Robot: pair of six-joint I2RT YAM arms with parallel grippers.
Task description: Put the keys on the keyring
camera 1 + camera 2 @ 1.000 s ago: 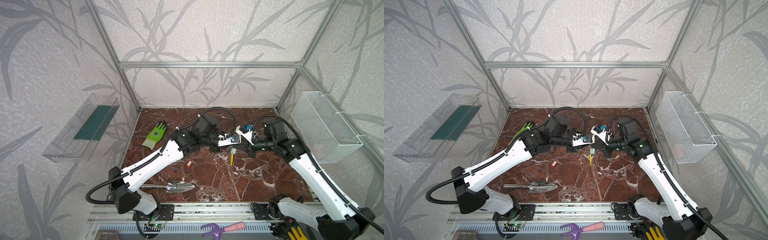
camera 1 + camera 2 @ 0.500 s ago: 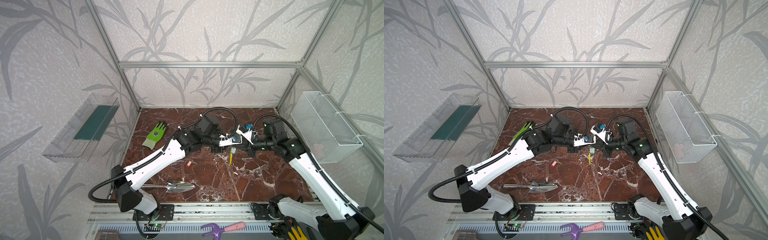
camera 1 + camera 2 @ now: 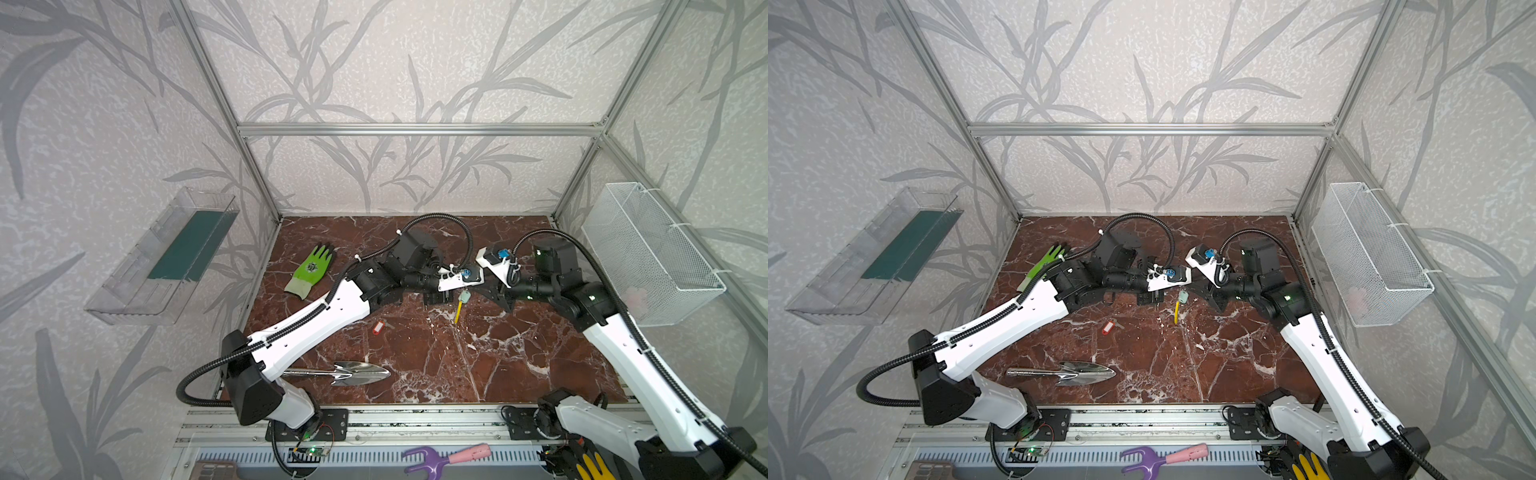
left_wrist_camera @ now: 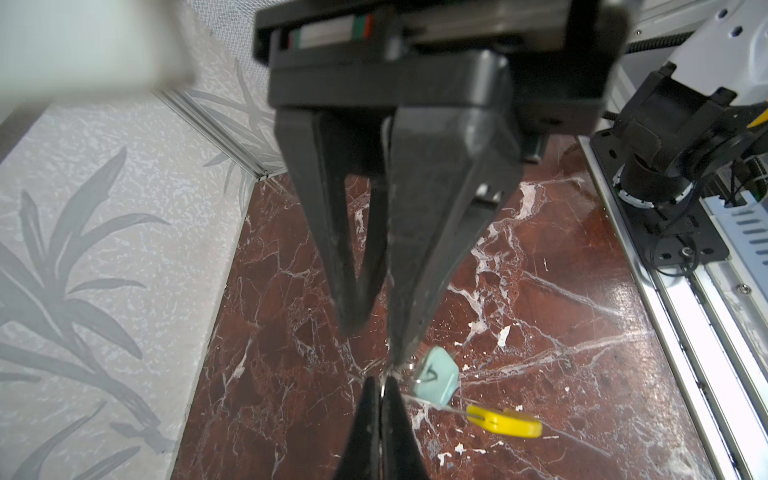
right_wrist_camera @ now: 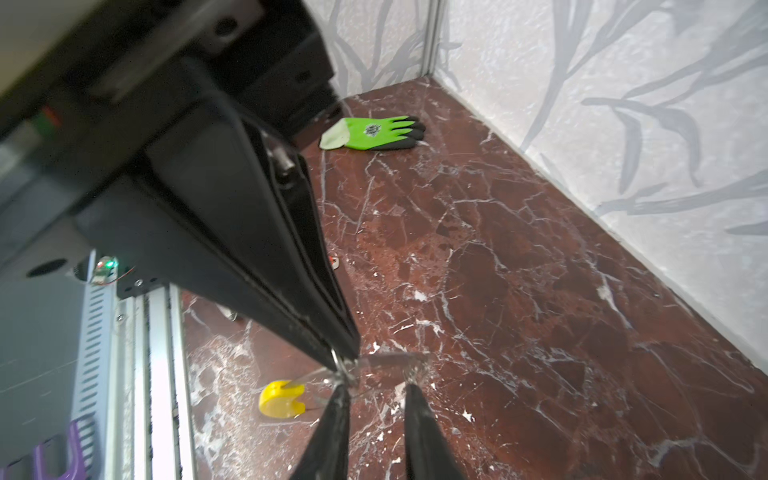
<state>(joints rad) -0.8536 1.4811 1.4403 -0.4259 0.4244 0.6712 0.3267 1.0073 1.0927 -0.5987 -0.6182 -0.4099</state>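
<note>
At mid-table, left gripper (image 4: pixel 374 345) alone pinches the thin keyring (image 4: pixel 503 422), with right gripper's fingers parted beside it, likely passing it across without shedding the dangling mint-tagged key (image 4: pixel 436 380).

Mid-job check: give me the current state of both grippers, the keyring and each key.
Thin grey metal keyring with yellow segment: held by the left gripper alone.
Left gripper: shut on the keyring's wire.
Right gripper: slightly open at the keyring.
Silver key with mint-green tag: appears hung on the keyring.
Silver key with red tag: lying loose on the dark red marble table.
</note>
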